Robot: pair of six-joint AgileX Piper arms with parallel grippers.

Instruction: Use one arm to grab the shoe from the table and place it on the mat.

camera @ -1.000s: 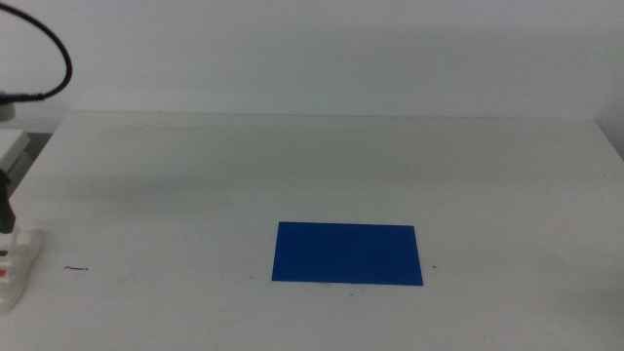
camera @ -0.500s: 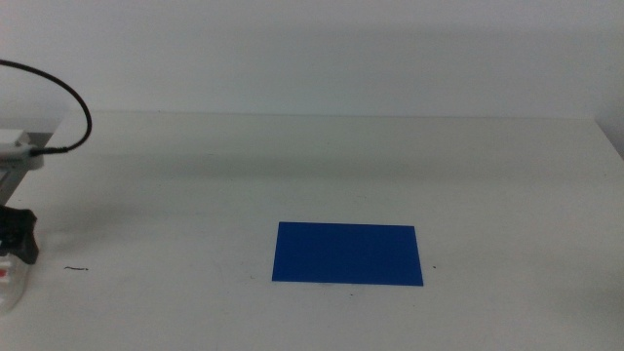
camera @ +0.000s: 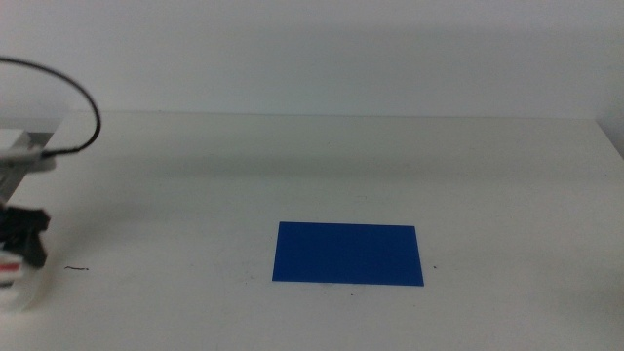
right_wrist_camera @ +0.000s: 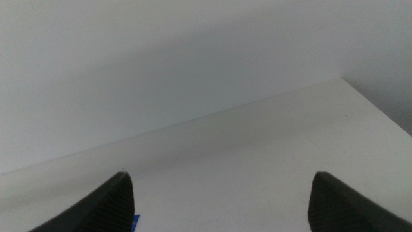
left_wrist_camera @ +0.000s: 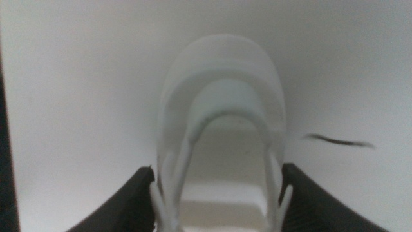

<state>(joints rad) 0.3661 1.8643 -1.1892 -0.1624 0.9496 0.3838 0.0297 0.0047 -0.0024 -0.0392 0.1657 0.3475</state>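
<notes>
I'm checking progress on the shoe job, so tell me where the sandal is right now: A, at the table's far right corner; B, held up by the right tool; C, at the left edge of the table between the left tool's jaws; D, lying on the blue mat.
C: the left wrist view shows the sandal between the left tool jaws, while the blue mat lies bare.

The mat (camera: 348,253) is laid flat on the worktop (camera: 390,166). Well to the left of the mat, at the worktop's left edge, the shoe (camera: 18,283) is placed, flanked by the left tool (left_wrist_camera: 217,193).
</notes>
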